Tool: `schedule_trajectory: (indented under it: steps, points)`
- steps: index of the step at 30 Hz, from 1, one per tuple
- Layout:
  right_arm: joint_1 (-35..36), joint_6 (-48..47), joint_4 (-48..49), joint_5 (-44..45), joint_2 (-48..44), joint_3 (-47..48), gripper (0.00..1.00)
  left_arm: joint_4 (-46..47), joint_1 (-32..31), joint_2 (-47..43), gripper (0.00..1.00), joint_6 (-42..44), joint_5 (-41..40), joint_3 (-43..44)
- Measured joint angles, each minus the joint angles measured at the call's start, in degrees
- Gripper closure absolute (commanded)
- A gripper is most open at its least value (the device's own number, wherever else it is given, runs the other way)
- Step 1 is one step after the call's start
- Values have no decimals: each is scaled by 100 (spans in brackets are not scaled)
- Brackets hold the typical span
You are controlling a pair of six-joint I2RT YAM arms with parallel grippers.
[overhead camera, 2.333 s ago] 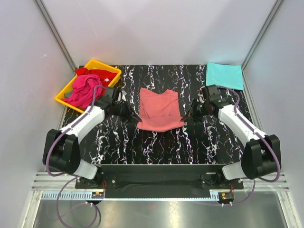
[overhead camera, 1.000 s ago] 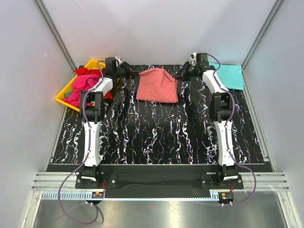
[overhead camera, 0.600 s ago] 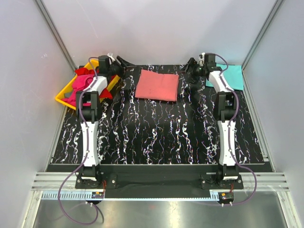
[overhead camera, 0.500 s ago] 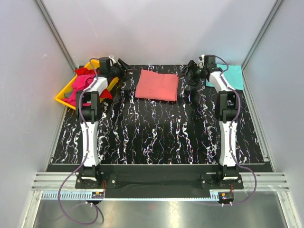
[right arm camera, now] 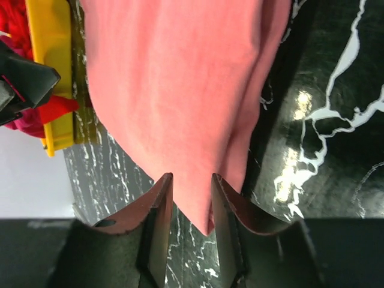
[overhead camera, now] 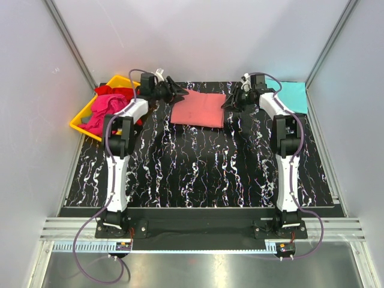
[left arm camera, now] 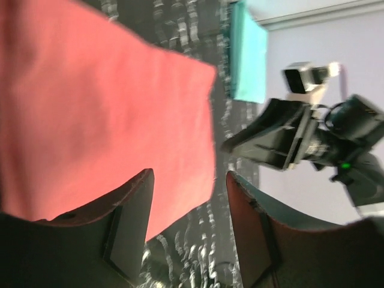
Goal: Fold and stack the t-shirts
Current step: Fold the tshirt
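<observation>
The salmon-pink t-shirt (overhead camera: pixel 199 110) lies folded flat at the far middle of the table. My left gripper (overhead camera: pixel 180 94) is at its far left corner, open, with the cloth's edge (left arm camera: pixel 108 108) under the gap between the fingers (left arm camera: pixel 129 222). My right gripper (overhead camera: pixel 230 102) is at the shirt's right edge, jaws apart, with a corner of the pink cloth (right arm camera: pixel 180 90) lying between them. The turquoise t-shirt (overhead camera: pixel 291 96) lies folded at the far right corner. The magenta t-shirt (overhead camera: pixel 103 111) and the red t-shirt (overhead camera: pixel 123 92) are bunched in the tray.
A yellow plastic tray (overhead camera: pixel 80 122) stands at the far left corner, also seen in the right wrist view as the tray (right arm camera: pixel 51 72). White walls close in the table on three sides. Both arms stretch far out from their bases at the near edge.
The pink shirt, held up at the far edge a second ago, now lies flat and folded. Both grippers let go, swung outward, then came back in to its side edges; the right jaws narrowed.
</observation>
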Motion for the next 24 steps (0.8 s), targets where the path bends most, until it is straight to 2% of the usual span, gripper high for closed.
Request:
schedule_trajectory:
  steps: [3, 7, 11, 14, 17, 18, 21, 24]
  points:
    - [2, 195, 232, -94, 11, 0, 60, 581, -50, 332, 45, -437, 76, 308]
    - [2, 448, 656, -216, 188, 157, 59, 1093, -13, 1156, 45, -981, 28, 1178]
    - [2, 654, 957, -254, 562, 223, 59, 1335, 4, 1556, 46, -1344, -240, 1285]
    - [2, 765, 970, -221, 863, 267, 53, 1314, 9, 1674, 46, -1401, -463, 1298]
    - [-9, 844, 1010, -249, 907, 337, 45, 1187, -9, 1698, 44, -1375, -623, 1379]
    - [-9, 826, 1016, -227, 907, 363, 39, 1182, -13, 1696, 42, -1355, -654, 1423]
    - [-9, 787, 986, -162, 824, 352, 36, 1132, -13, 1650, 39, -1285, -702, 1475]
    - [-7, 695, 946, -15, 503, 24, 25, 935, -17, 1421, 36, -1228, -702, 1401]
